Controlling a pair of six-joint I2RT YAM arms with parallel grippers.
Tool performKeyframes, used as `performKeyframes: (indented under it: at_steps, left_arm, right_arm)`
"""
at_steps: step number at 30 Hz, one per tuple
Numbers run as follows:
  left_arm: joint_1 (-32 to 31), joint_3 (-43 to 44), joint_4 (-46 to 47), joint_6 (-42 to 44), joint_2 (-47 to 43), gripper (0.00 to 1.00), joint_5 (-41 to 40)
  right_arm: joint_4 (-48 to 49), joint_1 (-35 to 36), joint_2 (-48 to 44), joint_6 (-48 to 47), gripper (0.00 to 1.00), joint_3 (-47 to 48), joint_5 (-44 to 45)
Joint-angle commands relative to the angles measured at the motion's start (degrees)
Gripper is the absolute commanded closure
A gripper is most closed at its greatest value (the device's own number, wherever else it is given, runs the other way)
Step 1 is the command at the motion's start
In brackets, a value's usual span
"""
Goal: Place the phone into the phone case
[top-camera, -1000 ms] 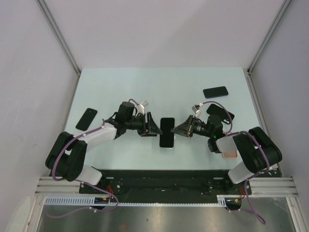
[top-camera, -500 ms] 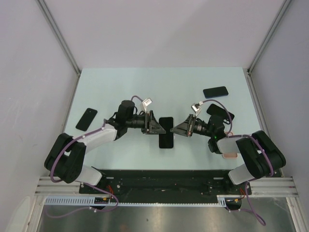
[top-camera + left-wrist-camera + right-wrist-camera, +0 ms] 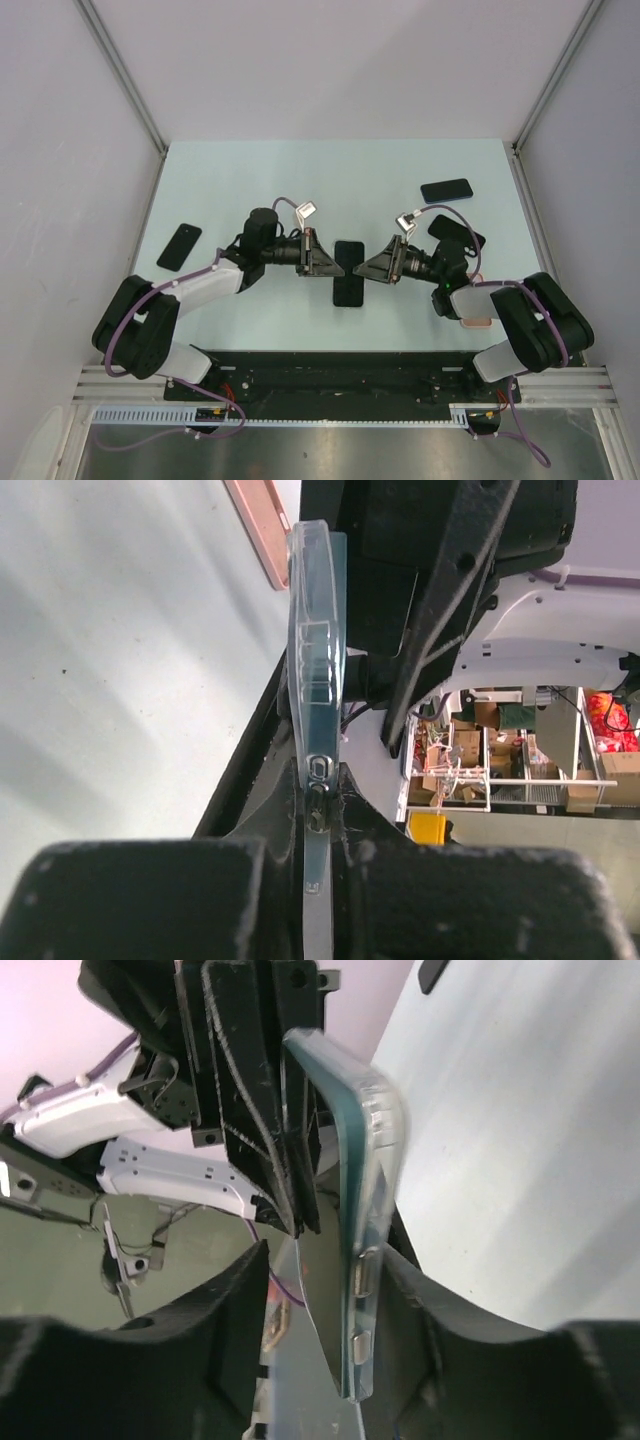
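Left gripper (image 3: 318, 865) clamped on one edge of the clear phone case (image 3: 312, 650), mid-table. Right gripper (image 3: 325, 1310) half-open, straddling the opposite edge. Phone (image 3: 347, 273) looks inside the case; full seating unclear. Hold the left side firm and squeeze the corners evenly
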Motion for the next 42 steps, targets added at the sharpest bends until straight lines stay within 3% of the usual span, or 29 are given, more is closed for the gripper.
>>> performKeyframes:
  at_steps: [1, 3, 9, 12, 15, 16, 18, 19, 24, 27, 28, 31, 34, 36, 38, 39, 40, 42]
  left_arm:
    - [-0.5, 0.95, 6.48, -2.13, -1.4, 1.0, 1.98]
    - [-0.5, 1.3, 6.66, -2.22, -1.75, 1.0, 1.63]
    - [-0.5, 1.65, 10.79, -4.94, -1.67, 1.0, 1.63]
    - [-0.5, 1.74, 11.06, -5.03, -1.14, 1.0, 1.54]
    - [-0.42, 1.92, 10.97, -4.85, -0.44, 1.0, 1.46]
    - [-0.5, 2.0, 11.06, -4.77, -0.26, 1.0, 1.46]
    - [-0.5, 2.0, 10.97, -4.59, 0.27, 1.0, 1.37]
    - [-0.5, 2.0, 10.88, -4.33, 0.35, 1.0, 1.37]
    - [-0.5, 2.36, 7.45, -0.73, 0.71, 1.0, 0.58]
    - [-0.5, 1.39, 8.24, -0.63, 0.27, 0.88, 0.75]
    - [-0.5, 1.04, 8.24, -0.55, 0.18, 0.79, 0.84]
    - [-0.68, 0.68, 9.12, -0.55, 0.09, 0.64, 1.63]
    - [-0.77, 0.6, 9.21, -0.19, 0.27, 0.63, 2.07]
    - [-0.77, 0.6, 9.56, -0.19, 0.7, 0.66, 2.33]
    - [-0.77, 0.51, 10.7, -0.46, 0.71, 0.82, 3.03]
    - [-0.77, 0.42, 10.97, -0.46, 0.71, 0.87, 3.39]
    - [-0.77, 0.51, 11.23, -0.46, 0.53, 0.94, 4.0]
    - [-0.85, 0.6, 11.23, -0.46, 0.09, 1.0, 4.79]
  right_arm:
    - [14.65, 0.71, -1.5, 2.33, 0.45, -3.41, -4.15]
    - [22.11, 0.53, -0.1, 6.28, 0.42, -5.34, -4.94]
    - [23.38, 1.06, 1.75, 5.5, 0.41, -7.98, -5.21]
    - [23.91, 1.06, 1.41, 5.42, 0.44, -8.6, -5.38]
    - [23.91, 0.88, 0.61, 5.59, 0.59, -8.6, -5.03]
    - [23.91, 0.88, 0.09, 5.68, 0.72, -8.6, -4.86]
    - [23.91, 0.88, -0.44, 5.85, 0.88, -8.51, -4.24]
    - [23.91, 0.8, -1.05, 5.94, 1.0, -8.51, -3.89]
    - [23.48, 0.71, -2.99, 7.35, 1.0, -8.51, -1.61]
    - [23.21, 0.79, -3.34, 7.09, 1.0, -8.51, -1.16]
    - [23.21, 0.79, -3.34, 7.0, 1.0, -8.51, -0.99]
    - [23.04, 1.41, -3.61, 6.3, 1.0, -8.25, -0.29]
    - [21.11, 2.02, -3.78, 5.07, 1.0, -7.03, -0.2]
    - [18.39, 2.2, -4.39, 4.1, 1.0, -6.49, -0.37]
    - [14.36, 2.2, -5.27, 1.73, 0.94, -5.62, -0.63]
    - [12.42, 2.11, -6.84, 0.59, 0.88, -5.18, -0.9]
    - [10.22, 1.94, -7.82, -1.85, 0.71, -4.74, -1.16]
    - [2.85, 1.41, -10.45, -4.76, 0.52, -3.33, -1.34]
